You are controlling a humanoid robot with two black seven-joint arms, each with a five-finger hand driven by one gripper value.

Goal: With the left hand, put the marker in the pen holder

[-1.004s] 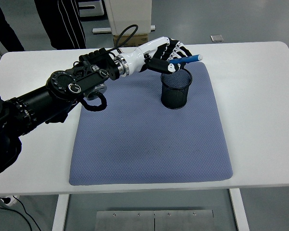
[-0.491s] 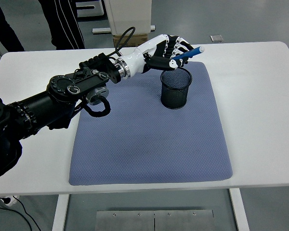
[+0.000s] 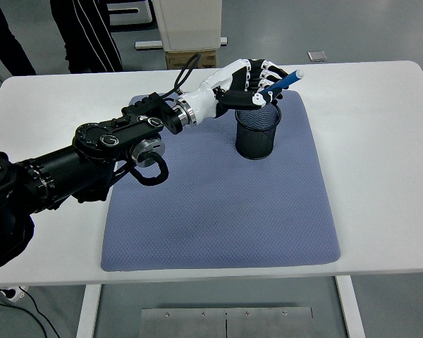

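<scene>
One arm does the work: the black left arm (image 3: 77, 151) comes in from the left edge and stretches across the white worktop (image 3: 381, 141) toward its far middle. Under the arm's outer half lies a blue-grey mat (image 3: 218, 204), which covers most of the worktop's centre and seems to mark the working area. Further right, the left hand (image 3: 250, 79), white with black joints, has its fingers curled tight round a blue marker (image 3: 280, 83). The marker is held by its lower part and slants up to the right, its pale tip clear of the fingers, while its lower end points down toward the mouth of the black mesh pen holder (image 3: 257, 129). The holder stands upright near the mat's far right corner, directly below the hand. That slant looks deliberate: tipping the marker toward upright is what lets its lower end clear the rim. Whether the end is already inside the rim or just above it cannot be told, as the fingers hide it. The task looks close to done; what remains, by my judgement, is to lower a little and let go. No right arm shows anywhere, and at the top left edge a person's dark trouser legs (image 3: 84, 32) stand behind the worktop
</scene>
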